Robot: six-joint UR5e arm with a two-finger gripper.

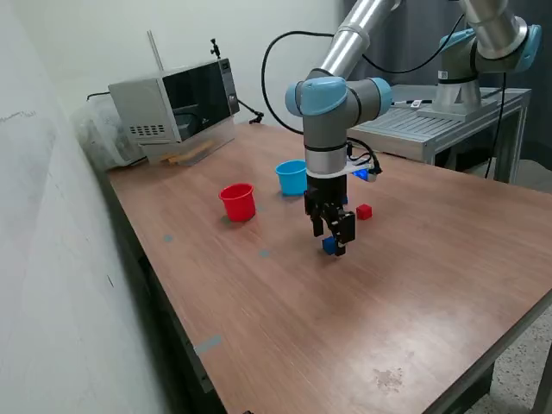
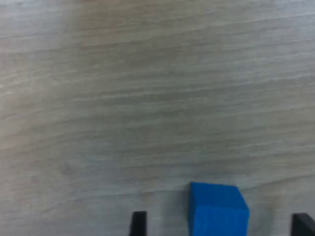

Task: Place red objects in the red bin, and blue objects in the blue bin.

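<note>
A small dark blue cube (image 2: 217, 209) rests on the wooden table, and my gripper (image 1: 335, 246) is lowered around it. In the wrist view the gripper (image 2: 220, 223) is open, with a gap between the cube and each fingertip (image 2: 139, 223). In the exterior view the cube (image 1: 329, 246) peeks out beside the fingers. A small red cube (image 1: 364, 211) lies just to the exterior view's right of the gripper. The red cup (image 1: 238, 203) and the light blue cup (image 1: 292, 177) stand upright farther back. Another small blue thing (image 1: 360, 173) shows behind the arm.
A microwave (image 1: 177, 99) sits at the table's far corner on the exterior view's left. A second arm (image 1: 483, 52) stands on a grey stand at the back right. The wooden table (image 1: 285, 328) drops off at its front and right edges.
</note>
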